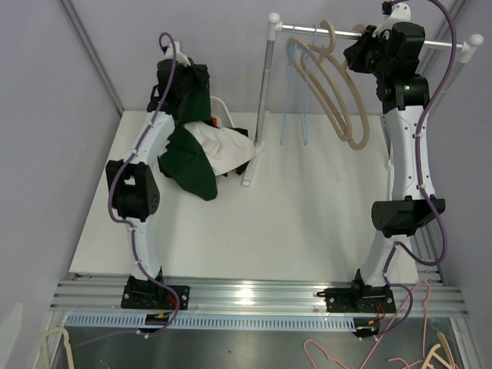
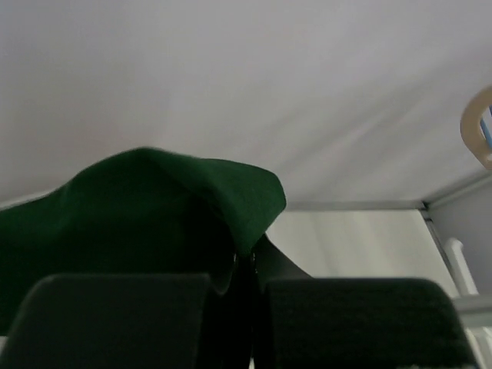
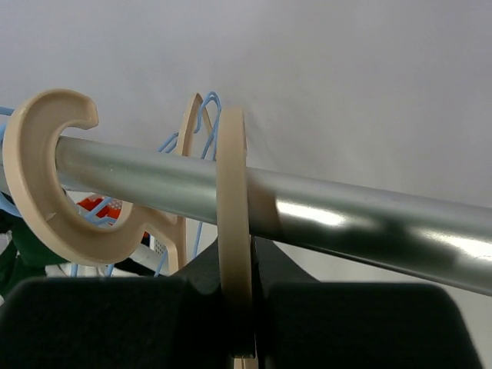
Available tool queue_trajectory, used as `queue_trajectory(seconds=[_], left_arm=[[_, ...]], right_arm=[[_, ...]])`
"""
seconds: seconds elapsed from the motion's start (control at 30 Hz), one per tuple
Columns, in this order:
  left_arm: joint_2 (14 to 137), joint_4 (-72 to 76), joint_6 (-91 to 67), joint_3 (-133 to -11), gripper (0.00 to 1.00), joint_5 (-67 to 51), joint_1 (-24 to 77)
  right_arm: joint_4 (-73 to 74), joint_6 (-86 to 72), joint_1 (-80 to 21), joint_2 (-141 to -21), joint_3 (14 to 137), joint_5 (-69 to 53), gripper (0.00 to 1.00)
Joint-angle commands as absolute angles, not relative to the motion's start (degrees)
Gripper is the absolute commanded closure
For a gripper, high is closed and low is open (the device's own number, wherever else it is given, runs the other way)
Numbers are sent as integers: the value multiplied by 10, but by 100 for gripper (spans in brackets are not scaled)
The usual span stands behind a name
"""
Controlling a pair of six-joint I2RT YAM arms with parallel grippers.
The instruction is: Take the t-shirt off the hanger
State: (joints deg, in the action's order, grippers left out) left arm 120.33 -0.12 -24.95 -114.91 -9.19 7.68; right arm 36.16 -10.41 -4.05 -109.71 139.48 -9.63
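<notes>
Top external: left gripper (image 1: pixel 194 81) pinches the t-shirt (image 1: pixel 191 165) left of the rail (image 1: pixel 442 45), right gripper (image 1: pixel 367 48) clamps the hanger (image 3: pixel 233 231) on it — release likely next.

Left pincer (image 2: pixel 237 286) clamped, right pincer (image 3: pixel 244 290) clamped, both arms reaching forward

Bright, even overhead light on the white desk (image 1: pixel 307 223), shadows faint and soft. Glare streaks the silver metal rail (image 3: pixel 330 215) in the right wrist view. Left wrist view: dark green cloth (image 2: pixel 154 207) blurred, close up.
</notes>
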Motion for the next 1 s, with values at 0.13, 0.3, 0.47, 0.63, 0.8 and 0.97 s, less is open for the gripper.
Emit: queue_trajectory(seconds=[0.13, 0.3, 0.47, 0.63, 0.8, 0.97], left_arm=[[1221, -177, -387, -1115, 99, -16, 78], [1235, -204, -438, -1074, 100, -3, 72], [1314, -326, -458, -1156, 99, -46, 62], [1372, -397, -449, -1240, 99, -68, 60], [1372, -395, -435, -1245, 94, -103, 59], [1292, -361, -397, -1229, 76, -106, 73]], right_arm=[[384, -95, -44, -1065, 1363, -66, 82], [384, -90, -41, -1047, 1353, -46, 81], [393, -89, -36, -1025, 1340, -33, 73], [376, -90, -34, -987, 1290, -26, 62], [371, -89, -26, -948, 1274, -13, 31], [377, -84, -13, -912, 1274, -2, 13]])
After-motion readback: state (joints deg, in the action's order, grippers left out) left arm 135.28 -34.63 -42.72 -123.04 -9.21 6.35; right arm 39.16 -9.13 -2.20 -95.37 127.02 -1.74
